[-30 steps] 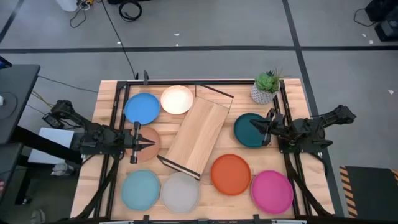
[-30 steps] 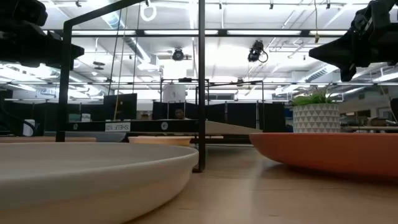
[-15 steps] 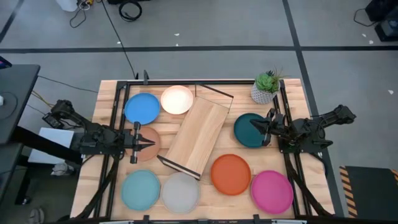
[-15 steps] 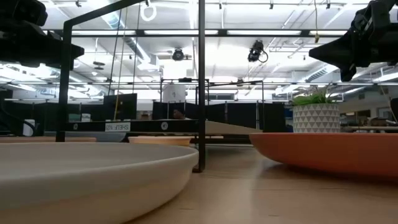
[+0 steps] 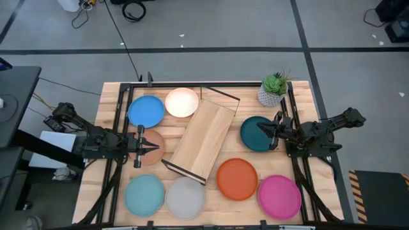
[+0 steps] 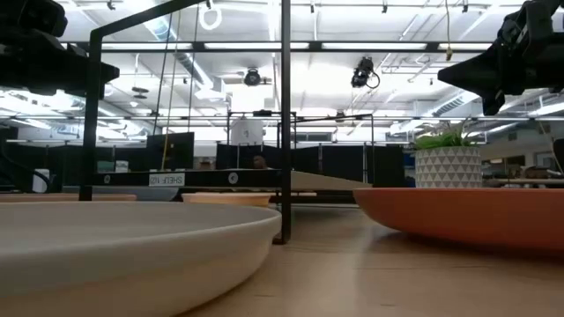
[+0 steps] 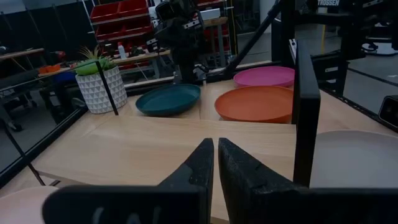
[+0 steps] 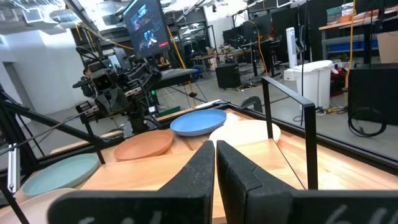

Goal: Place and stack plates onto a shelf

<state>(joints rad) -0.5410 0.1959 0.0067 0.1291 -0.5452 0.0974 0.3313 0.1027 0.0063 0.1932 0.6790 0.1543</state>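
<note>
Plates (image 5: pixel 237 178) off shelf (image 5: pixel 203 138) (teal (image 5: pixel 257 133) seemingly part-hidden)

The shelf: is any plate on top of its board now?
No. The shelf board is bare; all eight plates lie on the table around it. What lies under the board is hidden.

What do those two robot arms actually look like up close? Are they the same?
They look alike: both arms are dark, nearly black, built of chunky jointed segments. The left gripper and right gripper each end in two slim black fingers that taper to a narrow wedge. From above, small pale spots show beside each gripper. I can see thin cables but no lettering on the arms themselves.
</note>
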